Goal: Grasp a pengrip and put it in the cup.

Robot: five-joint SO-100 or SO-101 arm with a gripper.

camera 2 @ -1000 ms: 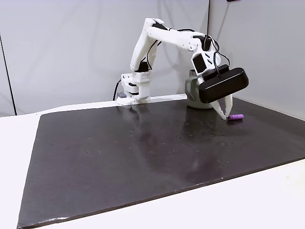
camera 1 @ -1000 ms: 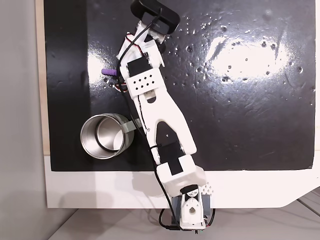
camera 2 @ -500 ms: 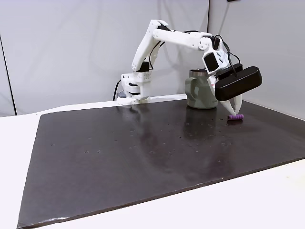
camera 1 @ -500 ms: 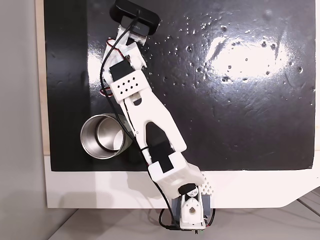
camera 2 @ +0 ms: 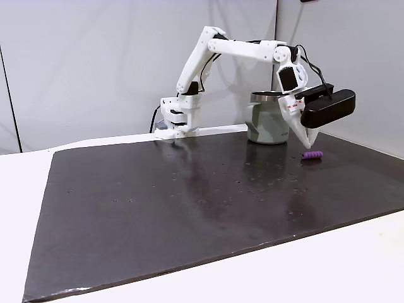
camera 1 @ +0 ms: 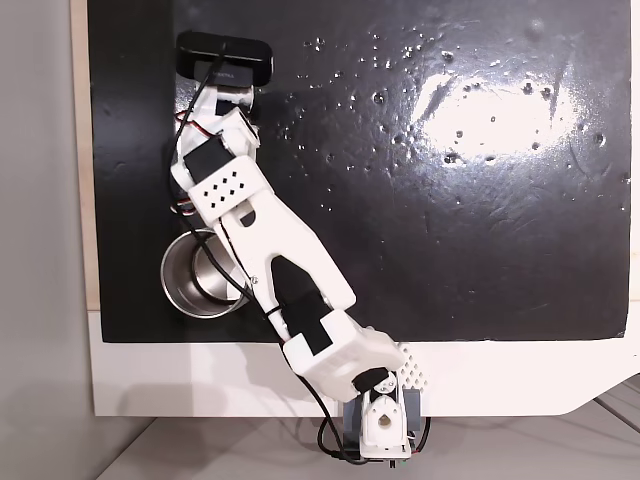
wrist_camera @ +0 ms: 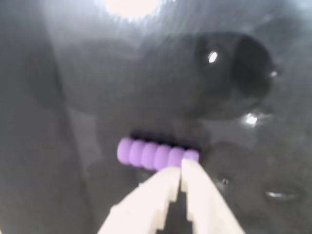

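The purple ribbed pengrip (wrist_camera: 151,153) lies flat on the black mat, to the right of the cup in the side fixed view (camera 2: 312,155). My gripper (wrist_camera: 181,168) is shut, its white tips pressed together at the pengrip's right end with nothing between them. In the side view the gripper (camera 2: 308,146) hangs just above the pengrip, under the black wrist camera (camera 2: 327,107). The steel cup (camera 2: 265,123) stands behind it. From above, the cup (camera 1: 178,285) is partly covered by my arm (camera 1: 270,240), which hides the pengrip.
The black mat (camera 1: 450,200) lies on a white table; its left edge (camera 1: 92,150) runs close to the cup and the wrist camera (camera 1: 225,58). My arm's base (camera 1: 380,425) sits at the near table edge. Grey walls (camera 2: 95,63) stand behind.
My arm has swung left in the view from above, right in the side view, carrying the shut gripper from beside the pengrip to over it. The pengrip and cup have not moved.
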